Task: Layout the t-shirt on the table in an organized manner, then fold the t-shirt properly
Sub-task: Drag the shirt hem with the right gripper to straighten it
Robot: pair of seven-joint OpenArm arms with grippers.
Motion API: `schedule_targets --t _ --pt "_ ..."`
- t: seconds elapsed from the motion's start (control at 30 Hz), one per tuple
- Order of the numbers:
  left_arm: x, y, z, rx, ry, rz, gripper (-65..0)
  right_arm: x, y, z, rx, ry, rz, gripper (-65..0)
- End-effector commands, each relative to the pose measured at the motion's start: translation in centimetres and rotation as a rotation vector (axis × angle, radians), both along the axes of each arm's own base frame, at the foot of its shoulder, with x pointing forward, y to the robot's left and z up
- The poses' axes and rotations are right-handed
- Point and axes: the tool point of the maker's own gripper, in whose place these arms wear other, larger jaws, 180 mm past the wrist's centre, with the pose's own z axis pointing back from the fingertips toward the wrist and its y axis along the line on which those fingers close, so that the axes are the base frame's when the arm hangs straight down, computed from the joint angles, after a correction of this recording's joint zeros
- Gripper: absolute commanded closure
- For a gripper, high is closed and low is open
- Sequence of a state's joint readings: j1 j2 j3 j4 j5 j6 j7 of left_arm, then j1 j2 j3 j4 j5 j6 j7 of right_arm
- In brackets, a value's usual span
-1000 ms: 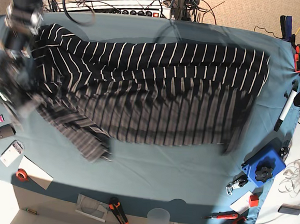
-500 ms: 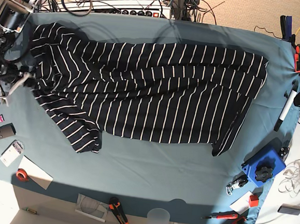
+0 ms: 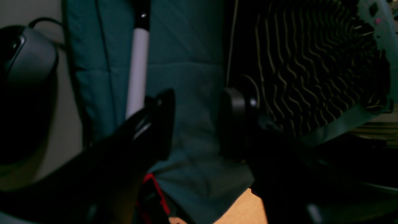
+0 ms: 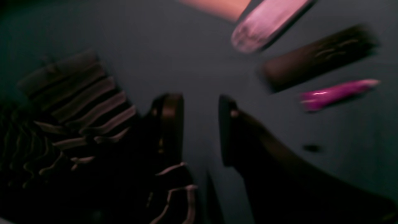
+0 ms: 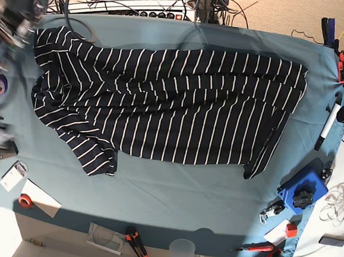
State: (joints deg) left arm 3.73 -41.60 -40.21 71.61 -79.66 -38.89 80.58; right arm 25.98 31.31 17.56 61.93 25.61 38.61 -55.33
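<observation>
Although your left wrist view is dim, you can see the left pincer [image 3: 196, 121] standing open and empty over bare teal bench [image 3: 186, 77]. Just to its right, beyond the right-hand finger, lies the edge of the striped t-shirt [image 3: 311, 77], apart from the pads. To its left a white marker [image 3: 138, 68] lies along the cloth, with a dark mouse [image 3: 25, 62] further left, off the bench edge.

Turn to the right wrist view, which is blurred. Your right pincer [image 4: 200, 127] is also parted with nothing between its fingers. Shirt fabric sits to its left and below it; whether the left finger brushes it, you cannot tell. Up and to the right lie a pink tube [image 4: 335, 93], a dark remote [image 4: 317, 60] and a pale pink slab [image 4: 267, 26].

From the base view, the shirt [image 5: 168, 104] is spread across the far half of the bench [image 5: 178, 194], one sleeve [image 5: 92, 152] rumpled, the near right corner folded under. Expect it to be light, limp and prone to sliding on the cloth; I judge you should pinch hems or sleeve corners, never the middle.
</observation>
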Motion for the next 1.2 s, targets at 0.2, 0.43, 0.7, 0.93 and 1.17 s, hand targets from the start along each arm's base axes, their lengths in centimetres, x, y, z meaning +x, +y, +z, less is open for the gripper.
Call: schedule_targets --t 0.2,0.43,0.7,0.93,1.17 --pt "0.9 0.7 1.9 0.019 -0.053 -0.001 -26.0 5.6 7.0 -0.6 -0.207 -0.044 0.105 -19.4" --pt "0.9 0.7 1.9 0.019 -0.053 -0.001 -26.0 5.9 7.8 -6.3 -0.147 0.098 0.045 -19.4" --pt "0.9 0.7 2.0 0.017 -0.056 -0.001 -26.0 3.7 6.9 -9.8 -0.15 0.22 0.029 -19.4" --pt "0.9 0.7 1.9 0.017 -0.056 -0.001 -26.0 0.5 6.2 -11.4 -0.167 0.425 0.013 0.0" --pt "1.1 0.8 2.0 0.022 -0.062 0.007 -26.0 4.1 3.4 -5.8 -0.234 0.192 -0.04 0.0"
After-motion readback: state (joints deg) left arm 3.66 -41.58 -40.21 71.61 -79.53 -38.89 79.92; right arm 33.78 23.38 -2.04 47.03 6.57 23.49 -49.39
